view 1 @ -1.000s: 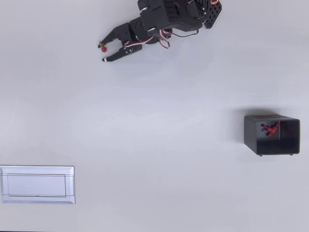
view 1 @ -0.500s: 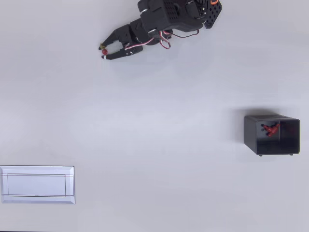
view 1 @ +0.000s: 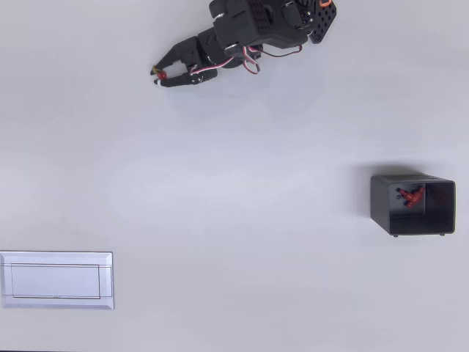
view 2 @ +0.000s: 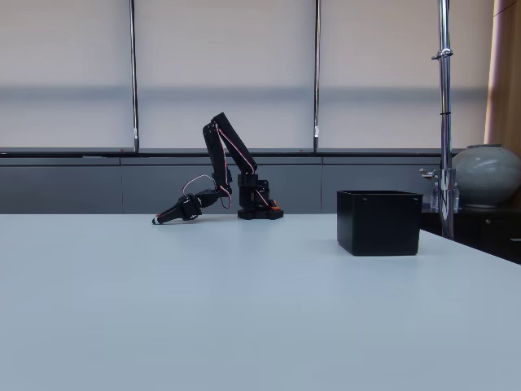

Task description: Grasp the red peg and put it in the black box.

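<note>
At lower left of the overhead view, a flat white tray (view 1: 56,280) lies on the table (view 1: 234,220), well apart from everything and not involved.

Upper left of centre: the gripper (view 1: 157,76) is low at the table surface, fingers drawn nearly together, with the red peg (view 1: 159,74) showing as a small red speck pinched at the tips. It reads as closed on the peg. In the fixed view the gripper (view 2: 158,220) angles down to the tabletop; the peg is too small to make out there.

Step in hand, as judged: the grasp is made, the lift not yet done. Next move calls for raising the peg clear without letting so small a thing slip, then a long carry rightward and toward the near side.

Right: the black box (view 1: 412,204) stands open-topped, far from the gripper, with red pieces already lying inside. In the fixed view the box (view 2: 379,221) has tall walls, so the gripper must come over the rim from above.

No obstacle on the open table between.
</note>
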Controlling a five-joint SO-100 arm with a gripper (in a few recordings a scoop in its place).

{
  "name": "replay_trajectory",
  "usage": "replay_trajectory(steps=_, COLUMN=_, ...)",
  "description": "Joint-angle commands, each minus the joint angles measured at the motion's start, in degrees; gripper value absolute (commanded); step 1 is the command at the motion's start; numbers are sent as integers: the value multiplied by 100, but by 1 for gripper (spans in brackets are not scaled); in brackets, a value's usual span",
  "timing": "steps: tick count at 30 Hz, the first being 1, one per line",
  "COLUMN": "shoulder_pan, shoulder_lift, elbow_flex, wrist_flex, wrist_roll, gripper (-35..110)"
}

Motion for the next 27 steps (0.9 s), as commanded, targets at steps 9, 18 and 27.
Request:
replay_trajectory(steps=9, shoulder_pan=-536, shoulder_lift=-4263, elbow_flex=-650, wrist_flex=4315, wrist_roll=-325, gripper=0)
replay_trajectory(steps=18, shoulder_pan=-1055, shoulder_lift=-5071, elbow_flex=-1617, wrist_flex=3384, wrist_roll=-281, gripper=0)
replay_trajectory(steps=27, shoulder_pan=-2320, shoulder_lift=-5177, elbow_flex=-1617, wrist_flex=2338, wrist_roll=-167, gripper=0)
